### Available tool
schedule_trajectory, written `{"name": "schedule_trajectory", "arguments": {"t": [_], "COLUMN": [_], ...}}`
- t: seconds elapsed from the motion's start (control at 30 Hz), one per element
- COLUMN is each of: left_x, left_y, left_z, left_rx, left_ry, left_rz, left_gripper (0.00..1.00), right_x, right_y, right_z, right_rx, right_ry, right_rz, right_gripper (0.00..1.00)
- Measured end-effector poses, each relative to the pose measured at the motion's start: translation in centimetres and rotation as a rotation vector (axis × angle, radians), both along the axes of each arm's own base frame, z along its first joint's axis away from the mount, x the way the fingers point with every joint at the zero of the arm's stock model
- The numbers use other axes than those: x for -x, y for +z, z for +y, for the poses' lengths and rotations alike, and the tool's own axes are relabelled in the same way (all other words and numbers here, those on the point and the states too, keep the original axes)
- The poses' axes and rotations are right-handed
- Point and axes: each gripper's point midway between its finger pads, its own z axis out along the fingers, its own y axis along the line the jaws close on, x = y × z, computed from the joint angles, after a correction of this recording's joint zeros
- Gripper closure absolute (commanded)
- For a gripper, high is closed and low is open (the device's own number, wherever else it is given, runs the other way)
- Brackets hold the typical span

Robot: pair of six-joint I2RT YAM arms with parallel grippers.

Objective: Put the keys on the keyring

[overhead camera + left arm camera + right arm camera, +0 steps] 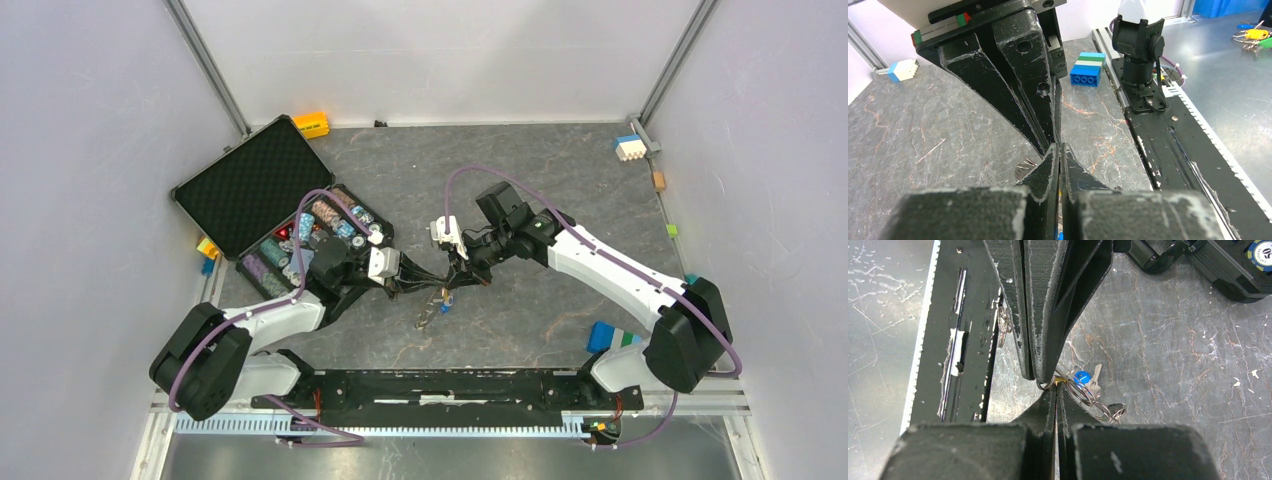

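- Nearest, along the bottom of the top view, the black mounting bar runs between the arm bases. A blue toy block lies just past its right end.
- Just above the bar, at frame centre, the left gripper and right gripper meet tip to tip over the grey table. Both pairs of fingers are pressed together.
- The keyring, a set of thin wire loops, comes out at the right gripper's seam, so that claw looks clamped on it. The left gripper's tips touch the same wire, but I cannot tell whether they grip it.
- The blue-headed key dangles from the loops just right of the pinch and seems already threaded. A yellow key head shows only as a speck at the tips.
- The step in hand looks like working the yellow key onto the wire. The next move calls for one claw to hold the ring steady while the other makes a tiny slide or twist along the wire. Letting go on both sides would drop the bunch.
- There is open table to the right of centre and above it. To the left, the open poker-chip case sits close behind the left wrist and limits a pull-back that way.
- Farthest, an orange block and a blue-and-white block sit by the back wall, well apart from the work.
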Motion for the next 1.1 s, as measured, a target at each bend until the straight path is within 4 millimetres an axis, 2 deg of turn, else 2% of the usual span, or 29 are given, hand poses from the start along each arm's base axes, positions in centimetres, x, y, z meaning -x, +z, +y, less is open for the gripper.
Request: {"name": "schedule_trajectory", "arguments": {"t": [0.17, 0.43, 0.67, 0.83, 1.1], "left_x": [0.0, 0.0, 0.0, 0.1, 0.3], "left_y": [0.0, 0.3, 0.6, 0.7, 1.4], "left_z": [0.0, 0.0, 0.0, -0.1, 0.0], "left_rx": [0.001, 0.011, 0.021, 0.025, 0.046], "left_ry": [0.0, -0.001, -0.003, -0.006, -0.007], "left_rz": [-0.001, -0.015, -0.03, -0.036, -0.013], "left_gripper": [0.98, 0.98, 0.98, 0.98, 0.98], "right_x": [0.0, -0.1, -0.3, -0.2, 1.2], "right_y": [0.0, 0.0, 1.0, 2.2, 2.3], "right_z": [0.0, 0.0, -0.2, -0.5, -1.0], "right_rx": [0.0, 0.0, -0.017, -0.044, -0.074], "right_ry": [0.0, -0.001, -0.009, 0.002, 0.058], "right_rz": [-0.001, -0.009, -0.066, -0.118, -0.138], "right_gripper": [0.99, 0.81, 0.82, 0.78, 0.74]}}
